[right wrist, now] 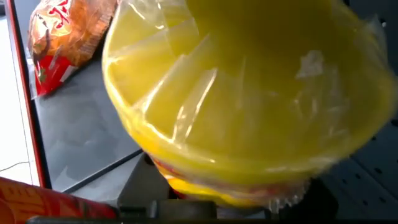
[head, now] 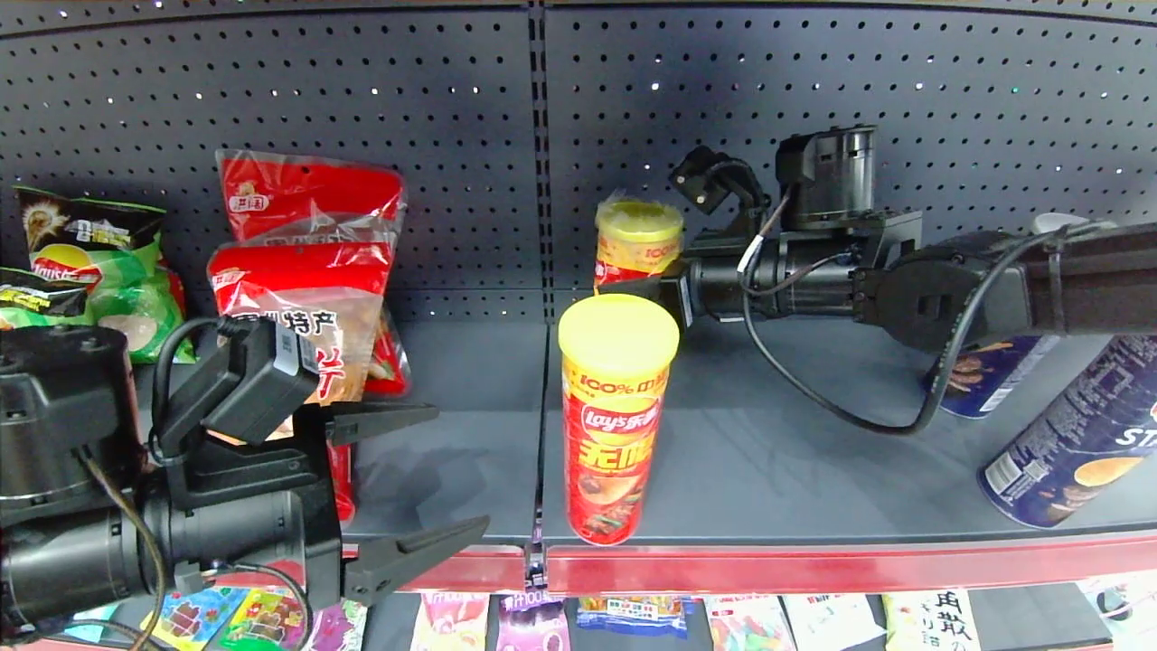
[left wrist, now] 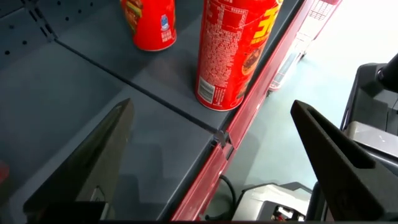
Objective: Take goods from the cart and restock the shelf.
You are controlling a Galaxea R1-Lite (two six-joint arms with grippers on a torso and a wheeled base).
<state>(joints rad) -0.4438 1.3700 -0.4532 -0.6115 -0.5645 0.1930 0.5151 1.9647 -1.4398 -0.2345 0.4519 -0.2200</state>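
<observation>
Here the right gripper (head: 634, 276) is clasped around the rear chip can (head: 637, 231), which sits toward the back of the shelf (head: 777, 452), just behind the front chip can (head: 617, 416). The front can stands upright near the red front edge, its yellow lid on. The left gripper (head: 459, 467) hangs at the shelf's front, beside the front can, jaws spread wide and holding nothing. Red snack bags (head: 307, 271) stand behind it, and blue cans (head: 1076, 443) lie tilted at the right end.
</observation>
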